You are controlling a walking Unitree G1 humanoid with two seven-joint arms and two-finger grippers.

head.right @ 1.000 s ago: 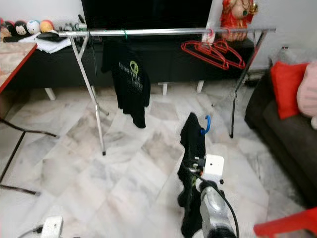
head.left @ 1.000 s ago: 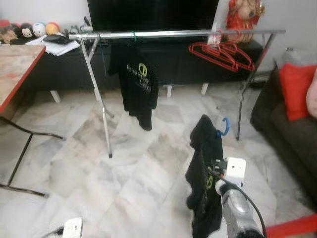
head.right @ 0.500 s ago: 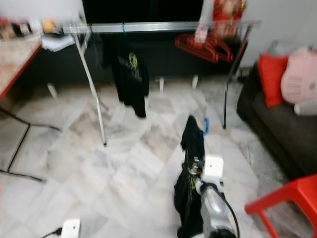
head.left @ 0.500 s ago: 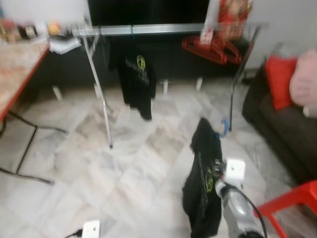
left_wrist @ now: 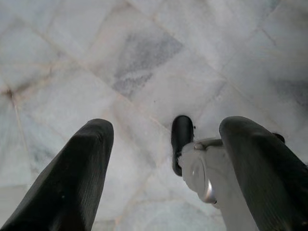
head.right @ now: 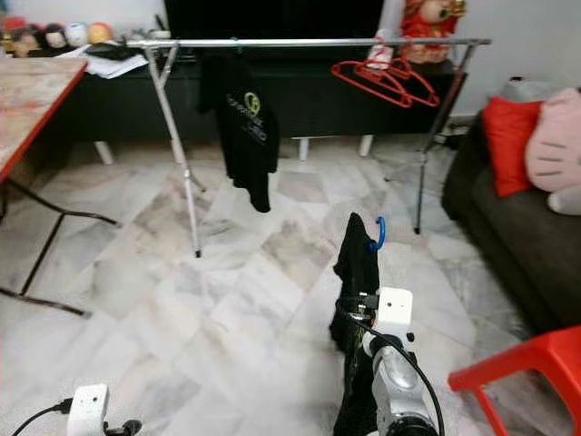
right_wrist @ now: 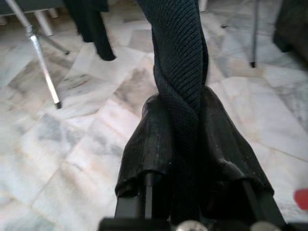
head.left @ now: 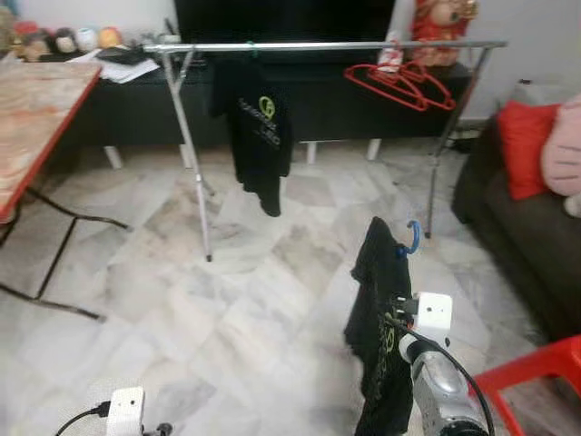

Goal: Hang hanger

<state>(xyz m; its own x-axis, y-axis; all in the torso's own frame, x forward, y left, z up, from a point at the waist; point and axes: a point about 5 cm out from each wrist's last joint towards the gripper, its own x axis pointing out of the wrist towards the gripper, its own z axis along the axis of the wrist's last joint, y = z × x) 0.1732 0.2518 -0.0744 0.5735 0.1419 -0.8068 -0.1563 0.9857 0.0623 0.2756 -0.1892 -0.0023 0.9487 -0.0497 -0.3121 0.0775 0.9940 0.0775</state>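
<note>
While the right gripper (head.left: pixel 396 304) holds a black shirt (head.left: pixel 379 336) on a blue-hooked hanger (head.left: pixel 413 237) above the marble floor (head.left: pixel 254 309), the clothes rail (head.left: pixel 318 44) stands well ahead (another shirt and red hangers (head.left: pixel 399 86) on it). Left wrist view: the left gripper (left_wrist: pixel 163 163) hangs with fingers spread wide. Right wrist view: both fingers (right_wrist: pixel 149 139) pinch the fabric.

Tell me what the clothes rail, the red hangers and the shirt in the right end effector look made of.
Clothes rail: likely metal, silvery and shiny.
Red hangers: probably plastic or coated wire; thin, glossy.
Shirt: black knit fabric with visible ribbed weave, pinched in the right end effector.
</note>
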